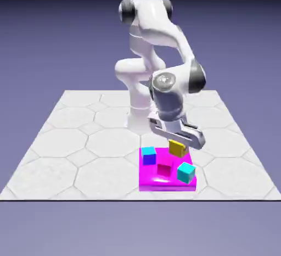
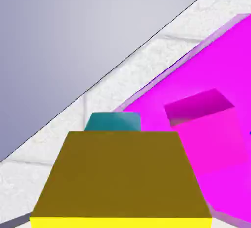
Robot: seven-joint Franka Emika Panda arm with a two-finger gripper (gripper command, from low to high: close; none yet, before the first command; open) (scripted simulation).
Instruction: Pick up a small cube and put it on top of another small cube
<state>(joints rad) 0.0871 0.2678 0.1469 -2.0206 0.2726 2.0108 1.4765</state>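
The hand [image 1: 176, 141] grips the yellow cube [image 1: 176, 148], carried clear above the magenta pad [image 1: 151, 181] on the desk [image 1: 71, 139], presumably so it passes over the other cubes without knocking them. In the hand view the yellow cube fills the lower frame (hiding the fingertips), with the teal cube [image 2: 113, 121] just beyond, the likely stacking target. A dark red cube [image 1: 164, 168] sits nearby.

Between the jaws, the small yellow cube [image 2: 120, 173] appears smooth and matt. Below the jaws, the magenta slab [image 1: 149, 181] is glossy, with a highlight. The surrounding worktop [image 1: 66, 145] shows pale, speckled, stone-like hexagonal tiles.
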